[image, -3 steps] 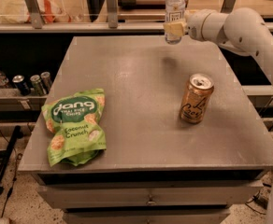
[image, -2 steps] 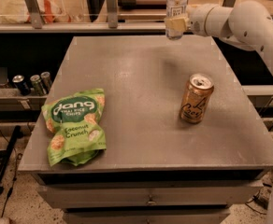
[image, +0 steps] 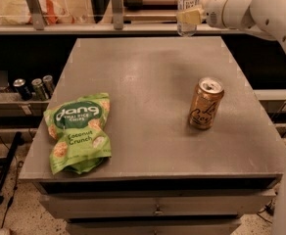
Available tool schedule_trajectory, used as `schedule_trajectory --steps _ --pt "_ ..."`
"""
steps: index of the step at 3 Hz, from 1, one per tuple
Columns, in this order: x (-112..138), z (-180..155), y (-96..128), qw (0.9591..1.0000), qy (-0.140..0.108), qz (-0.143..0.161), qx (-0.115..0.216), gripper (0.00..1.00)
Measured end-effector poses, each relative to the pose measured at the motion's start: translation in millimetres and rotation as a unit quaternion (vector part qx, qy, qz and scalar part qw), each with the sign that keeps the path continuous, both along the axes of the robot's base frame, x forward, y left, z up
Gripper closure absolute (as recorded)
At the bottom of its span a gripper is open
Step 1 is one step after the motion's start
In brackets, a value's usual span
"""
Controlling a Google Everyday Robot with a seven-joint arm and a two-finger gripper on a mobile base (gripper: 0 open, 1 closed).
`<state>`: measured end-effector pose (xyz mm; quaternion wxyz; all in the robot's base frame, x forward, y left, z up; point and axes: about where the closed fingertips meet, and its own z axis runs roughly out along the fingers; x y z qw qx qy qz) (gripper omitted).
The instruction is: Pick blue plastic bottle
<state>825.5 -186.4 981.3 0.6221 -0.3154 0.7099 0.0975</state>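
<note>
The blue plastic bottle (image: 187, 8) is a slim clear bottle with a pale label. Its top runs out of the frame. It is upright and lifted above the far right edge of the grey table (image: 148, 106). My gripper (image: 189, 16) comes in from the right on a white arm and is shut on the bottle's lower half. A gold can (image: 205, 103) stands on the table's right side, well below and nearer than the bottle.
A green chip bag (image: 78, 131) lies at the table's front left. Several dark cans (image: 34, 87) stand on a low shelf to the left. A shelf with packets runs along the back. Drawers sit under the table front.
The gripper has lifted the bottle higher and slightly right, so its cap has left the top of the frame. Can and bag have not moved.
</note>
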Motion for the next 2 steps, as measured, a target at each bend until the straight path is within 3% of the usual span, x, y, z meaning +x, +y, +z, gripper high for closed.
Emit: schedule_trajectory --steps 2 --pt "-4.3 10.5 -6.9 0.9998 0.015 0.014 -0.008 1.0"
